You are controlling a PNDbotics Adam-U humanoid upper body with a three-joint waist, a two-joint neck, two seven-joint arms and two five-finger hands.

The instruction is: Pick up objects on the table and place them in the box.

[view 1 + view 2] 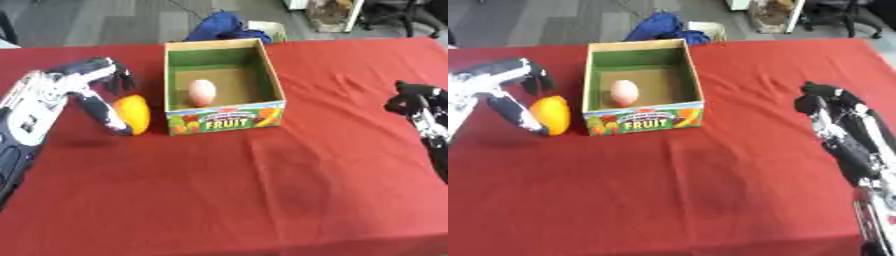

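Note:
An orange-yellow fruit (133, 113) lies on the red tablecloth just left of the open cardboard fruit box (270, 75). My left hand (83, 82) arches over the fruit, its thumb down along the fruit's near-left side and its fingers curled behind it. Whether the fruit is lifted off the cloth I cannot tell. Inside the box a pale pink egg-shaped object (202, 92) rests on the brown floor. My right hand (826, 102) hovers at the right side of the table with its fingers curled and nothing in them, well away from the box.
A red cloth (262, 190) covers the whole table. A blue bundle (224, 26) and a pale object lie on the floor just beyond the table's far edge, behind the box. Chairs and a cabinet stand further back.

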